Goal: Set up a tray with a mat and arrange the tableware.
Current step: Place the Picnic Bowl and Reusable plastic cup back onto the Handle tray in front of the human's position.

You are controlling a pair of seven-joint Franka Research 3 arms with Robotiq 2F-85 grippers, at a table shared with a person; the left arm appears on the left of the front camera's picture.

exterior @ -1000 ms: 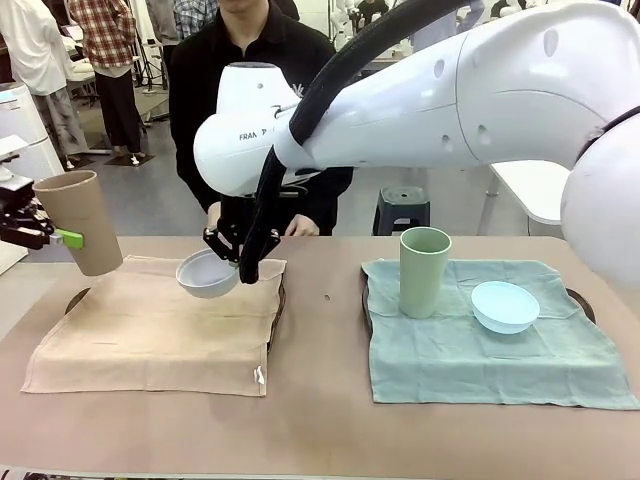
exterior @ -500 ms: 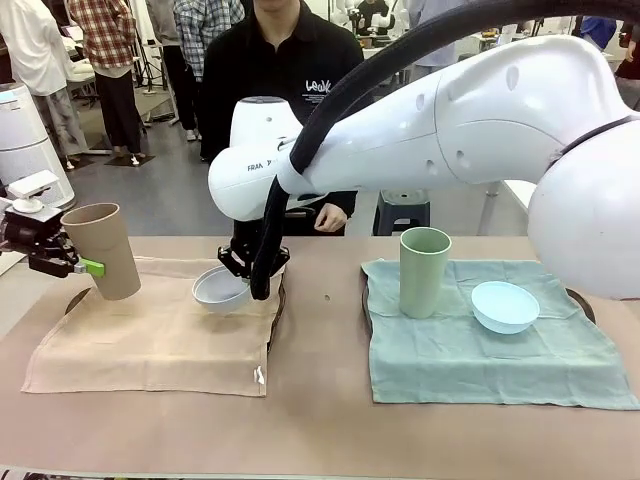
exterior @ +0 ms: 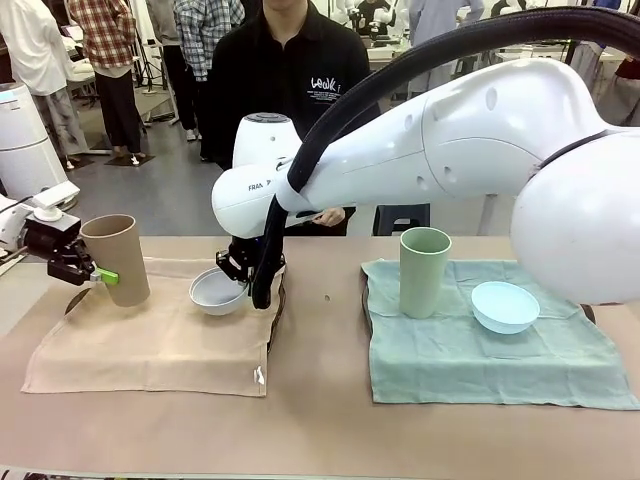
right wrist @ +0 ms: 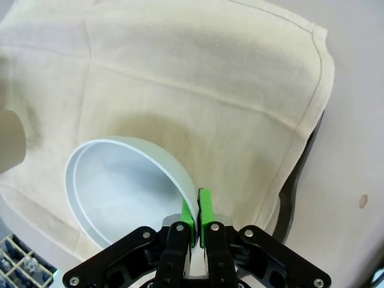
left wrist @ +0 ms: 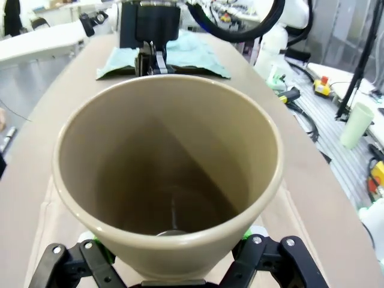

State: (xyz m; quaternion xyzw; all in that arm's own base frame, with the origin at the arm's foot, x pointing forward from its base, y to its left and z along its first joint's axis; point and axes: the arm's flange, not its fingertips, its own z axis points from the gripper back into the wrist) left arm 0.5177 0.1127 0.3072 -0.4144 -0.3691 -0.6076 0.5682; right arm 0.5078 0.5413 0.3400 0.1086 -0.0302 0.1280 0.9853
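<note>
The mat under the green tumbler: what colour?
Pale teal green mat, plain, no pattern; clearest in the front view.

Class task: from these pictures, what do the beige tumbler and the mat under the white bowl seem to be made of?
Beige tumbler: probably matte plastic or melamine; smooth, even wall, soft sheen. Beige mat: woven cloth, likely linen or cotton; creases, stitched hem.

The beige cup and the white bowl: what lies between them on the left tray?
Nothing stands between the beige cup and the white bowl; the front view shows bare beige mat there.
</note>
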